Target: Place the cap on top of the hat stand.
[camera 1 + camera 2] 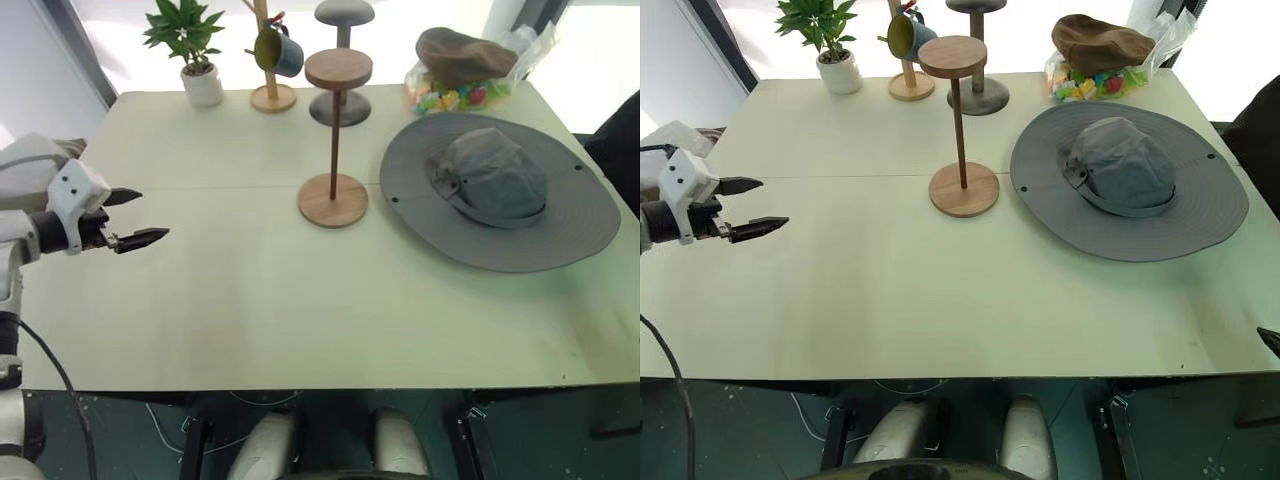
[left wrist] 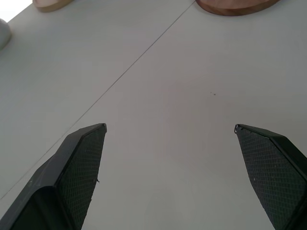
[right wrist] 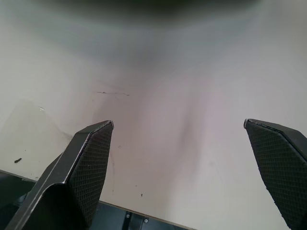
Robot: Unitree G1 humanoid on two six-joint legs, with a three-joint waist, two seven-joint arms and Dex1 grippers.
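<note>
Two grippers stand wide open over one pale table [image 1: 250, 320], and neither holds or touches anything. On the table's right half lies the cap [image 1: 498, 190], a big grey sun hat with a very wide round brim; it rests flat on the tabletop, crown up, with nothing on it. Just to its left, apart from the brim, stands the hat stand [image 1: 335, 140], a brown wooden piece with a round base, a thin upright rod and a bare round disc on top.

The left gripper [image 1: 133, 217] hangs above the table's left edge, well apart from the stand and the cap, its black fingers [image 1: 142, 238] spread and pointing toward the middle of the table. In the left wrist view the same fingers [image 2: 79, 172] stand far apart over bare tabletop, with the edge of the stand's base [image 2: 237, 5] ahead of them. The right gripper [image 3: 180, 143] appears in its own wrist view, fingers [image 3: 84, 172] spread just as wide above the table's surface near its edge.

Along the far edge sit a grey mushroom-topped stand [image 1: 342, 60], a small brown cap [image 1: 464, 55], a mug tree [image 1: 270, 60] and a potted plant [image 1: 190, 50].
</note>
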